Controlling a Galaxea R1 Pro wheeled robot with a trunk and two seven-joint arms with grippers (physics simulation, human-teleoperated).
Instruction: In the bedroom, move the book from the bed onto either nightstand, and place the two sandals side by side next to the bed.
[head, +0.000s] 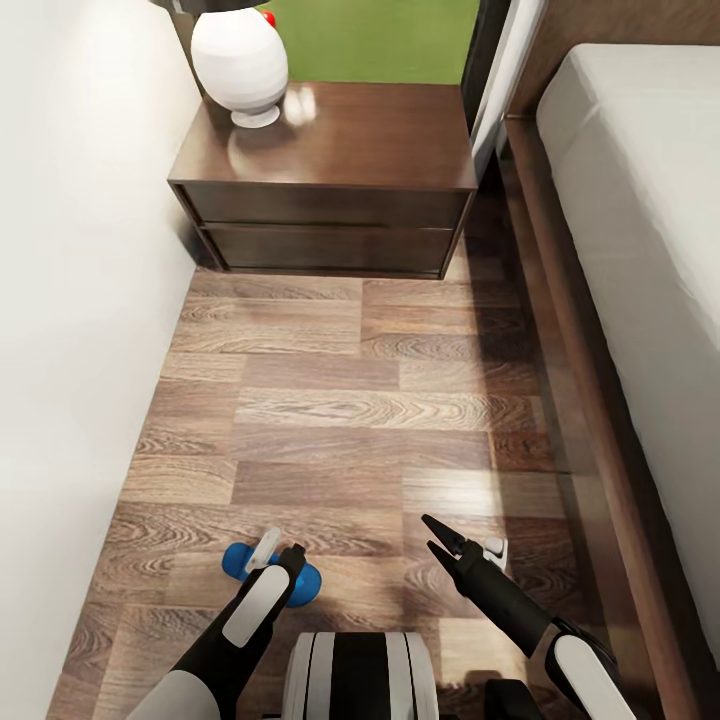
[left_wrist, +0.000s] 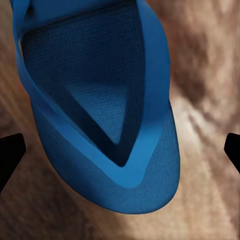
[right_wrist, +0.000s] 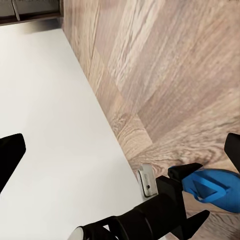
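One blue sandal (head: 240, 560) lies flat on the wood floor close in front of my base. My left gripper (head: 278, 568) hangs right over it, open. In the left wrist view the sandal (left_wrist: 100, 130) lies between and beyond that gripper's (left_wrist: 120, 152) wide-apart fingertips, untouched. The right wrist view shows the left gripper (right_wrist: 192, 196) straddling one end of the sandal (right_wrist: 217, 187). My right gripper (head: 432, 535) is open and empty above bare floor beside the bed frame (head: 560, 330). The nightstand (head: 330, 150) stands ahead, and the mattress (head: 640, 200) is at the right. The book is out of view.
A white lamp (head: 240, 65) stands on the nightstand's left rear corner. A white wall (head: 70, 300) runs along the left of this narrow strip of floor (head: 330, 400), with the bed along the right. A window with green behind it is past the nightstand.
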